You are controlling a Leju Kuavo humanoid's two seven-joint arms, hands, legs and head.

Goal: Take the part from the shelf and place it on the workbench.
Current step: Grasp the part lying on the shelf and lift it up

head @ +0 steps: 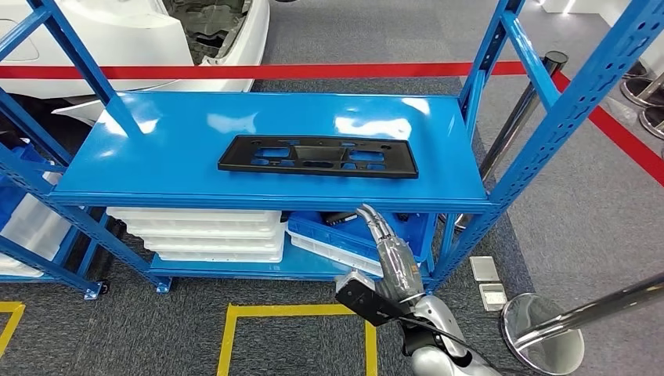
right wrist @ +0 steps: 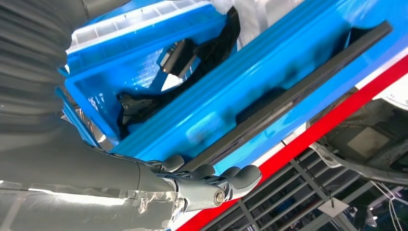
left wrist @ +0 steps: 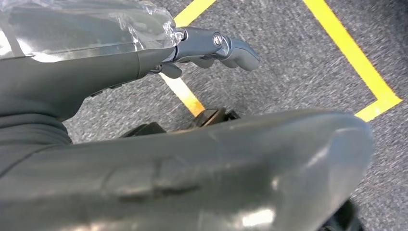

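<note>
The part (head: 317, 156) is a long flat black panel with cut-outs, lying on the top board of the blue shelf (head: 156, 157). My right arm rises from below, and my right hand (head: 369, 214) is at the shelf's front edge, just under the part's near side. In the right wrist view the hand (right wrist: 211, 182) has loosely bent fingers with nothing in them, close to the part's dark edge (right wrist: 298, 91). My left hand (left wrist: 216, 45) hangs over the grey carpet, fingers loose and holding nothing.
Stacked white trays (head: 203, 231) and a blue bin (head: 344, 235) of black pieces fill the lower shelf. Red barrier tape (head: 313, 70) runs behind the shelf, with a white car body (head: 141, 31) beyond. A stanchion base (head: 540, 329) stands right; yellow floor tape (head: 297, 311) lies below.
</note>
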